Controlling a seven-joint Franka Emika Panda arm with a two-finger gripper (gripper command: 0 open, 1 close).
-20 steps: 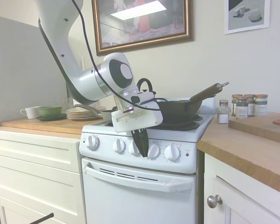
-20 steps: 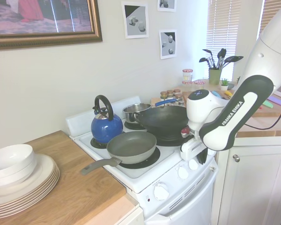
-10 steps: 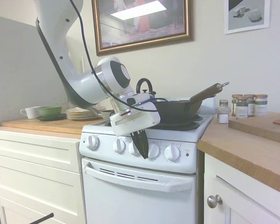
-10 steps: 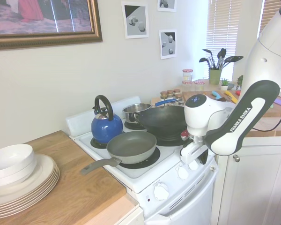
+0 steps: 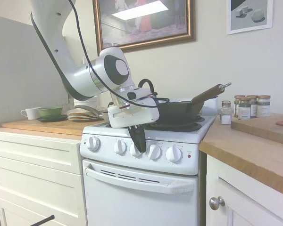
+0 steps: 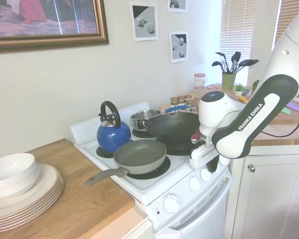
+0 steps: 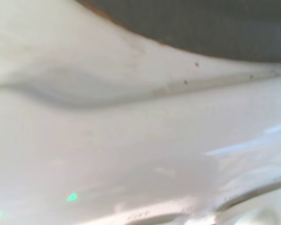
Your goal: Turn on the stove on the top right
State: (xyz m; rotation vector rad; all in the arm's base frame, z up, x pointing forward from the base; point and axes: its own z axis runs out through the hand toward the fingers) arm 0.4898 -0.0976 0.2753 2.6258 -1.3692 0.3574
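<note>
The stove point(image 5: 146, 188) is a narrow white range with a row of round white knobs point(image 5: 154, 151) and a small red light point(image 5: 189, 156) on its front panel. My gripper point(image 5: 140, 149) hangs down in front of that panel. Its dark fingers are shut into a single wedge, and the tip lies over the middle knob. Contact with the knob cannot be made out. In the second exterior view the fingers show below the hand, by the knobs point(image 6: 195, 183). The wrist view is a blur of the stove's white surface point(image 7: 131, 140) with a dark burner edge point(image 7: 201, 23).
On the burners stand a black wok point(image 5: 179, 110), a blue kettle point(image 6: 112, 134), a grey frying pan point(image 6: 139, 155) and a steel pot point(image 6: 144, 118). Stacked plates point(image 6: 20, 191) sit on the counter at one side. Spice jars point(image 5: 247, 107) and a wooden counter point(image 5: 254, 150) flank the other.
My gripper has risen slightly and shifted left along the knob row, from between the third and fourth knobs to over the middle one. The arm's wrist has swung with it.
</note>
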